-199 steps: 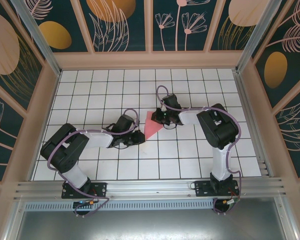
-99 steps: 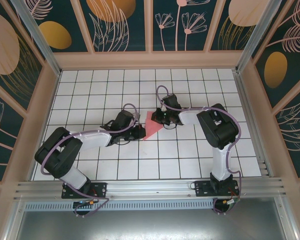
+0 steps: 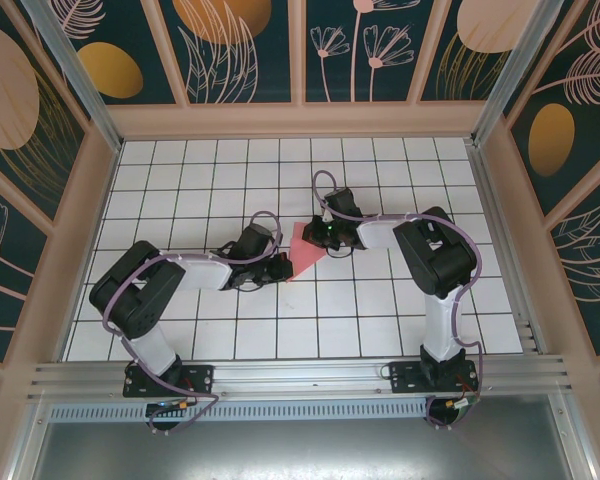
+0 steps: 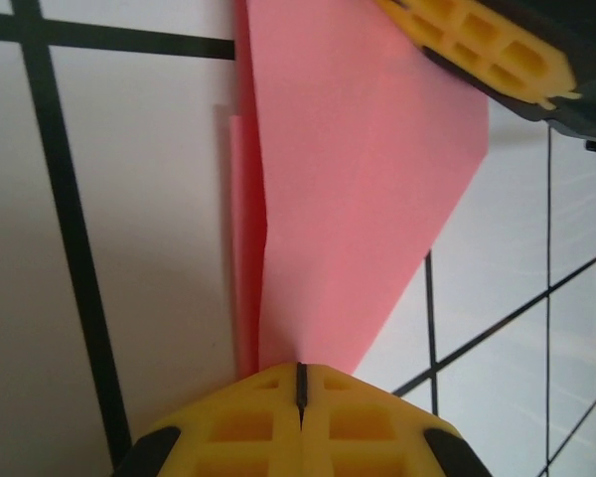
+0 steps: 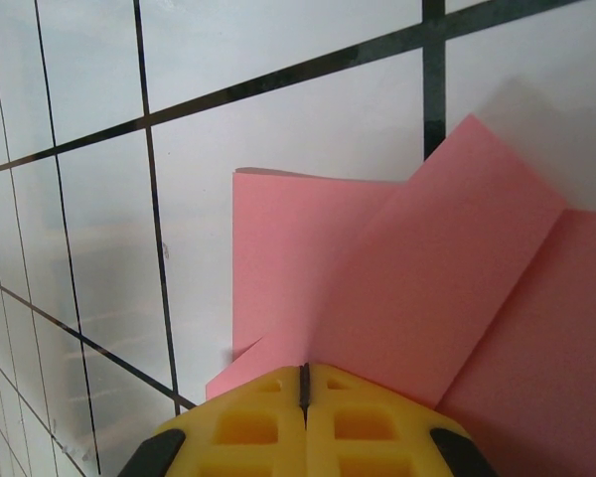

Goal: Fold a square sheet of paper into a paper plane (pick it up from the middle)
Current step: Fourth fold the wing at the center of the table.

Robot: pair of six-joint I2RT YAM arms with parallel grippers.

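The square sheet of paper (image 3: 302,251) is a folded salmon-pink triangle lying on the white tiled table (image 3: 180,190) between my two grippers. My left gripper (image 3: 280,268) is at its near left tip. In the left wrist view the yellow fingers (image 4: 248,422) are shut, and the paper (image 4: 358,179) rises in a narrowing fold into their seam, with a lower layer flat on the tiles. My right gripper (image 3: 320,236) is at the far right edge. Its fingers (image 5: 363,427) are also shut, with a pink flap (image 5: 427,278) running into the seam.
Raised wooden walls (image 3: 500,220) close off the table on three sides. A metal rail (image 3: 300,375) runs along the near edge by the arm bases. In the left wrist view, the right gripper's yellow finger (image 4: 487,50) sits over the paper's far corner.
My left gripper has slid right to the paper's near tip and shut there. The left elbow has swung. The right arm and the paper have stayed put.
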